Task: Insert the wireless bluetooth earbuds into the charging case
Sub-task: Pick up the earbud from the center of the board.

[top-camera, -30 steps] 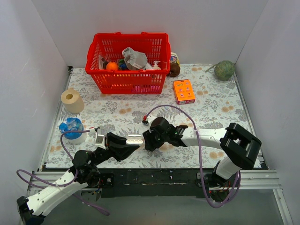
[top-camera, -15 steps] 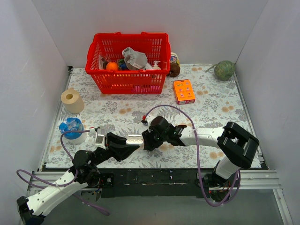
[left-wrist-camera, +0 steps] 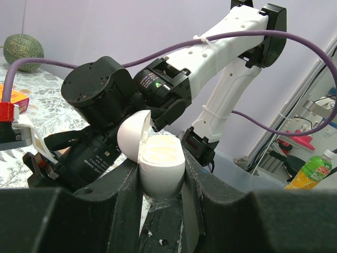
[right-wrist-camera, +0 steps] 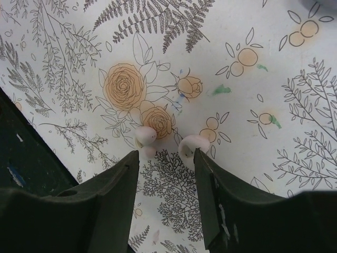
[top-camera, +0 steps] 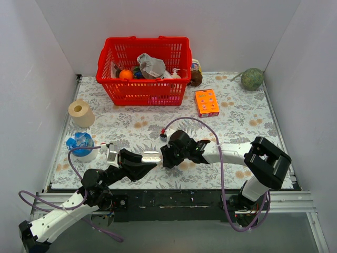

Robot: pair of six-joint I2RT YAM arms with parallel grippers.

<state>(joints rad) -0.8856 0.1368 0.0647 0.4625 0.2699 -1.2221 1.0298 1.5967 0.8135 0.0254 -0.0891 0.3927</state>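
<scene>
Over earbuds (right-wrist-camera: 145,138), right fingers (right-wrist-camera: 111,185) still spread; left fingers (left-wrist-camera: 130,194) still clamp open charging case (left-wrist-camera: 160,164).

earbuds (right-wrist-camera: 145,138) unseen overhead, case (left-wrist-camera: 160,167) base hidden

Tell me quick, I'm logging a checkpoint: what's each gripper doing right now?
Left gripper: shut on the charging case, whose lid is open.
Right gripper: open and empty, over the earbuds.
</scene>
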